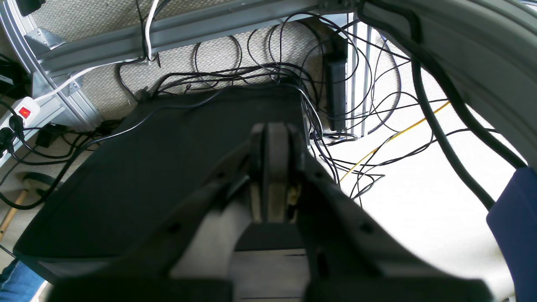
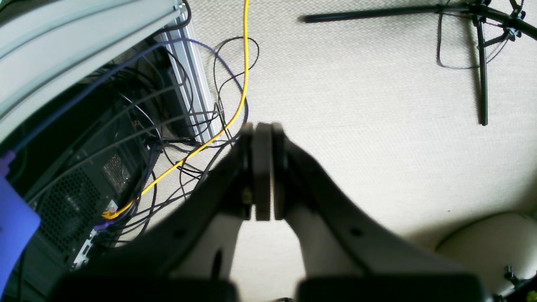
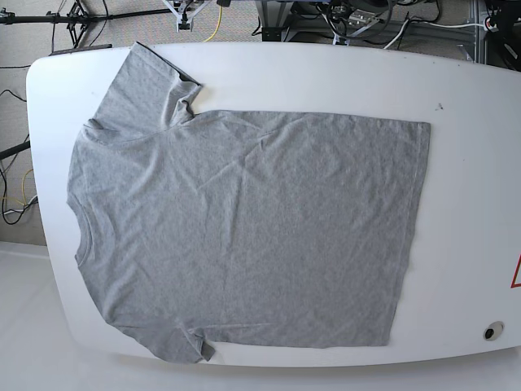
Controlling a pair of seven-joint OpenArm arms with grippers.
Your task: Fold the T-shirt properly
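Well away from both sets of jaws, flat on the white bench point(image 3: 472, 163): the T-shirt point(image 3: 244, 236), plain grey side up, collar toward the base view's left edge, hem toward its right, both sleeves spread. Far sleeve slightly rumpled, with a dark fold at its inner edge; near sleeve reaching the bench's front rim. Shallow creases across the body. No fold made yet.

Left gripper point(image 1: 275, 176): jaws pressed fully together, nothing between them, pointed down at a black case point(image 1: 159, 167) and a tangle of cables point(image 1: 356, 138) on the floor. Right gripper point(image 2: 262, 172): jaws likewise shut and empty, hanging over pale carpet point(image 2: 356, 126) beside a yellow cable point(image 2: 241, 96). Neither arm visible over the bench in the base view.

Step in hand, by judgement: bringing both arms up over the bench and taking a first hold. To do it well: open both jaws wide before descending; approach one long side of the shirt, one gripper near the shoulder, the other near the hem corner; pinch only the cloth's edge, low and shallow, so as not to scrape the bench. Lift both ends together and level, carry across evenly, lay down without dragging. Likely trouble: catching a single layer only, or uneven lifting that skews the fold line. Worth smoothing the rumpled sleeve first.
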